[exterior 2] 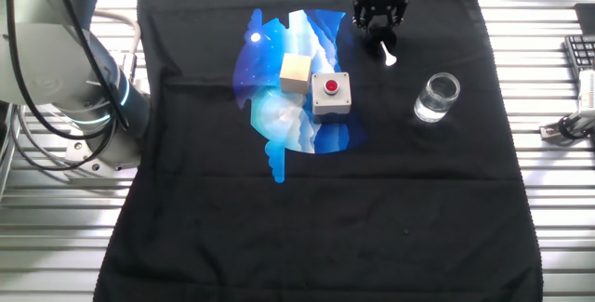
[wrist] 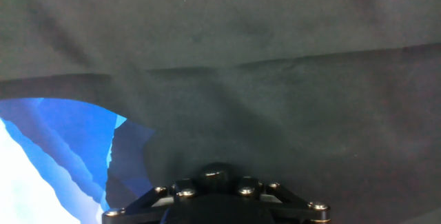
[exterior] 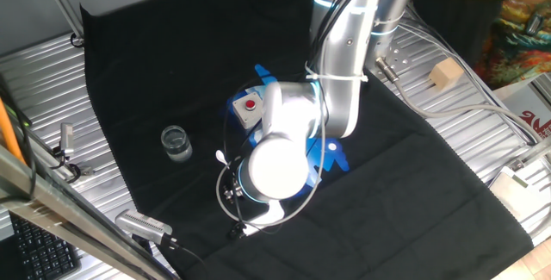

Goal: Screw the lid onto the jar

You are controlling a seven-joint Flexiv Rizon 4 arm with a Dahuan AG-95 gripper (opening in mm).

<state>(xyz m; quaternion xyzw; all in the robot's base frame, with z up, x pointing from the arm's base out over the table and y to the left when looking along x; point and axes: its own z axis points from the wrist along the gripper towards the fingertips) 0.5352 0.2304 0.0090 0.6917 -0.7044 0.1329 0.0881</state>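
A: How far along is the job?

B: Barely started, by the look of it. The jar (exterior 2: 437, 97) stands open and upright on the black cloth (exterior 2: 325, 209) over the desk, with nothing on its mouth, so the whole of the screwing is left to do.

A: And the lid?

B: In the other fixed view the gripper (exterior 2: 378, 25) is down at the cloth's far edge, and the lid (exterior 2: 383, 49) sits right under it, its white tip poking out toward five o'clock. The jar is near, at about four o'clock from the gripper.

A: Do the fingers have it?

B: That cannot be told. The fingers look narrow around the cap, possibly touching, but the hand view shows only cloth and the blue mat (wrist: 48, 155).
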